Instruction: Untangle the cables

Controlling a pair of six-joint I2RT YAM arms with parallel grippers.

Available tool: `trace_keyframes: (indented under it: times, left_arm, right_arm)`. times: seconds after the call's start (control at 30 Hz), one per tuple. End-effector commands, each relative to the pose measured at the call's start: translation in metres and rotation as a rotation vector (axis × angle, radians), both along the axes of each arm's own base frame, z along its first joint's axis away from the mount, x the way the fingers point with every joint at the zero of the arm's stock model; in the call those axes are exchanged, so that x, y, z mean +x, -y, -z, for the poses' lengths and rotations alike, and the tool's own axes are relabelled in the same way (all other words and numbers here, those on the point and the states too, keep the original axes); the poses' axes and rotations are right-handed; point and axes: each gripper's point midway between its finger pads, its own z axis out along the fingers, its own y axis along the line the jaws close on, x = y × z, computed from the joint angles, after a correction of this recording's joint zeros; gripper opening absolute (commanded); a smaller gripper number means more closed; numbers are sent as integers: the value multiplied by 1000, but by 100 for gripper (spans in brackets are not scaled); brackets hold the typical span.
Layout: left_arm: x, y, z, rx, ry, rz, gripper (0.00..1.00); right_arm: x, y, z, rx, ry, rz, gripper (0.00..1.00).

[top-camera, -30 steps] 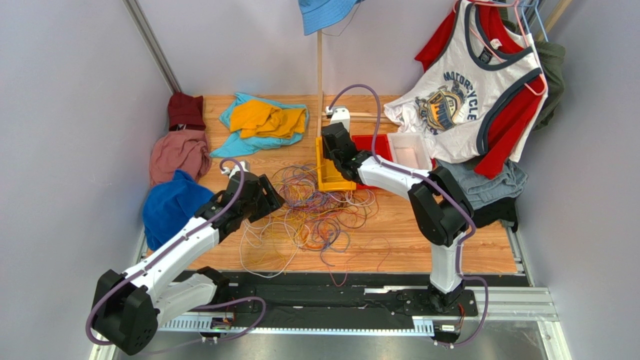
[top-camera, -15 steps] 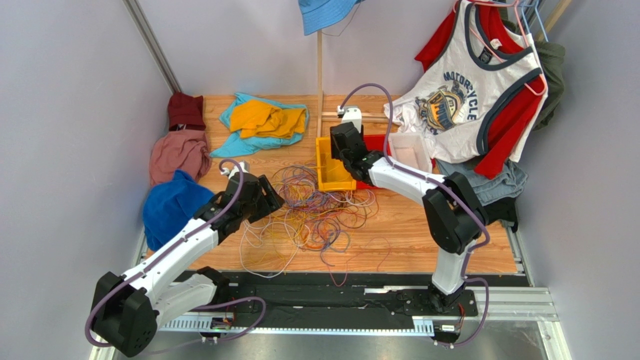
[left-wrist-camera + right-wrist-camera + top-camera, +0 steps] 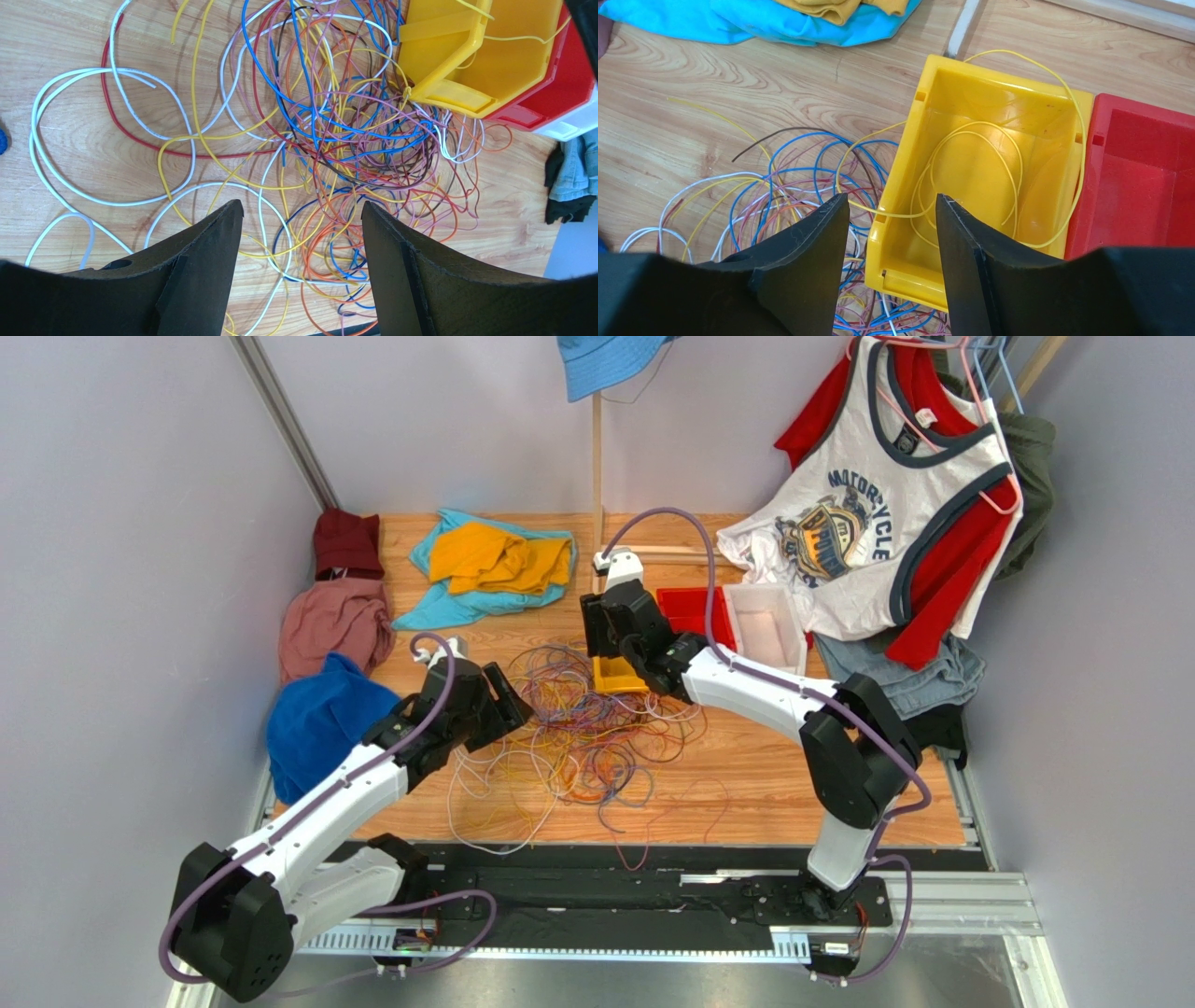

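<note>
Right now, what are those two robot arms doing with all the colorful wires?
The robot is sorting out a messy tangle of cables on the wooden table. The right gripper hangs open over a yellow bin with one yellow cable looped inside. The left gripper hovers open above the pile, holding nothing. Most cables lie knotted together.

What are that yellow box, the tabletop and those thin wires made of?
Yellow box: looks like moulded plastic, glossy, with soft highlights on its smooth walls. Tabletop: wood or wood-look laminate, fairly matte; the grain lines could be real or printed. Wires: probably plastic-coated, smooth and brightly coloured, bending in loose loops.
</note>
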Motion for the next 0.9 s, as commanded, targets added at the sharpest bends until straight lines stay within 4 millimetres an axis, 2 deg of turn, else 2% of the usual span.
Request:
trace_keyframes:
  times: [0.0, 0.07, 0.1, 0.13, 0.2, 0.23, 0.27, 0.3, 0.33, 0.43, 0.47, 0.5, 0.67, 0.73, 0.87]
  left_arm:
    - [9, 7, -7, -31, 30, 4, 72]
    - [20, 15, -15, -54, 52, 6, 71]
    - [24, 20, -18, -65, 62, 15, 71]
    - [37, 27, -35, -93, 110, 18, 69]
    - [50, 39, -37, -116, 104, 27, 68]
    - [67, 49, -60, -152, 164, 38, 68]
    - [77, 57, -52, -152, 138, 39, 68]
    - [84, 65, -56, -174, 134, 59, 68]
    - [104, 78, -64, -196, 155, 70, 68]
    - [131, 97, -82, -282, 167, 93, 67]
    - [137, 101, -67, -293, 118, 77, 67]
    - [147, 103, -71, -322, 138, 75, 67]
    - [177, 99, -53, -362, 92, 34, 68]
    - [183, 105, -49, -387, 68, 62, 67]
    - [178, 106, -34, -382, 23, 74, 67]
  right_arm:
    - [-5, 7, 2, 4, 8, 14, 52]
    - [-9, 15, -12, 67, 36, 65, 52]
    - [-19, 25, -26, 104, 57, 84, 53]
    - [-25, 31, -31, 141, 56, 121, 52]
    - [-45, 47, -53, 198, 77, 142, 52]
    - [-56, 51, -61, 213, 84, 137, 52]
    - [-63, 55, -68, 241, 91, 139, 52]
    - [-73, 61, -67, 239, 80, 136, 52]
    - [-88, 74, -78, 265, 94, 133, 52]
    - [-115, 97, -91, 314, 108, 128, 52]
    - [-121, 103, -96, 324, 117, 127, 52]
    - [-126, 107, -98, 335, 118, 125, 53]
    - [-150, 124, -99, 354, 114, 89, 53]
    - [-155, 126, -94, 345, 101, 84, 53]
    - [-161, 128, -87, 351, 84, 71, 53]
